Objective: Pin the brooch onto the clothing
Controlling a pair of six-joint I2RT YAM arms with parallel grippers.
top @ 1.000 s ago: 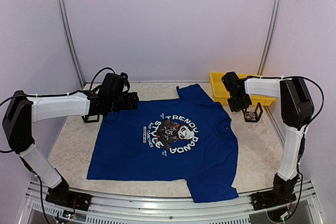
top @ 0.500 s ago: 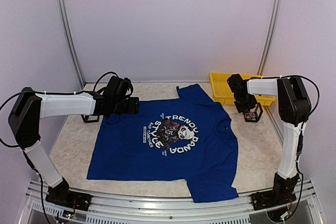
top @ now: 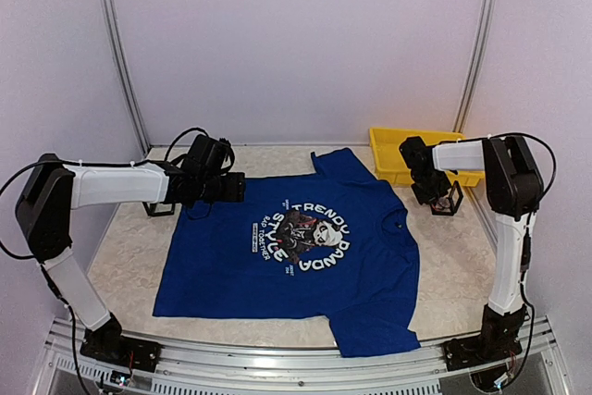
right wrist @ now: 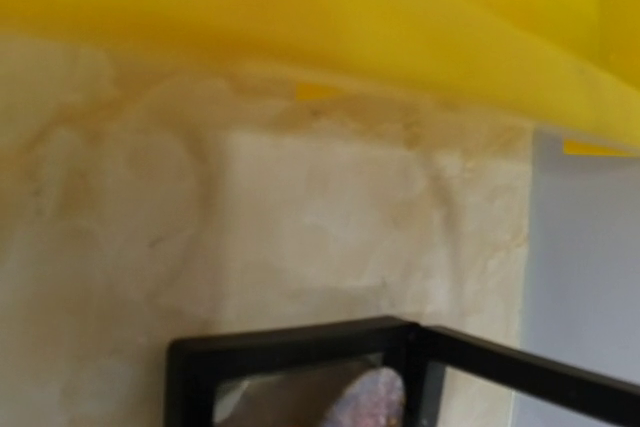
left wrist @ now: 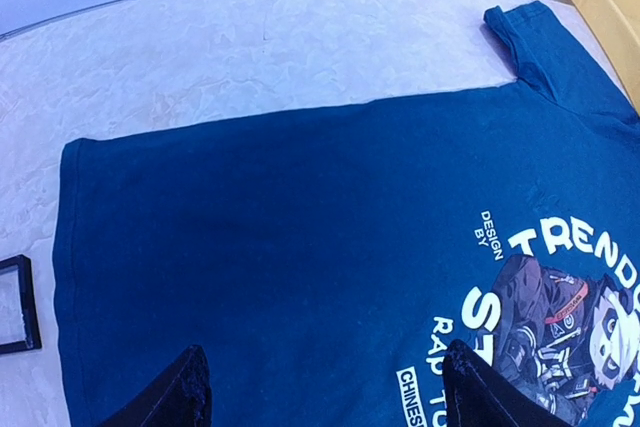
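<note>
The royal-blue T-shirt (top: 305, 256) with the white "TRENDY STYLE PANDA" print lies flat on the table. It also fills the left wrist view (left wrist: 300, 227). My left gripper (top: 237, 188) hovers over the shirt's far left part, and its dark fingertips (left wrist: 185, 392) stand wide apart with only cloth between them (left wrist: 330, 397). My right gripper (top: 433, 190) is down at a small black framed case (top: 450, 201). The right wrist view shows that case (right wrist: 300, 347) very close, with a pale sparkly brooch (right wrist: 368, 399) inside. The right fingers are out of that view.
A yellow tray (top: 388, 147) stands at the back right, right behind the case, and its wall shows in the right wrist view (right wrist: 300, 7). A second black frame (top: 159, 208) lies left of the shirt, seen in the left wrist view (left wrist: 15, 302).
The right gripper has edged to the right, closer to the black case. The left gripper shifted slightly and then stayed still over the shirt.
</note>
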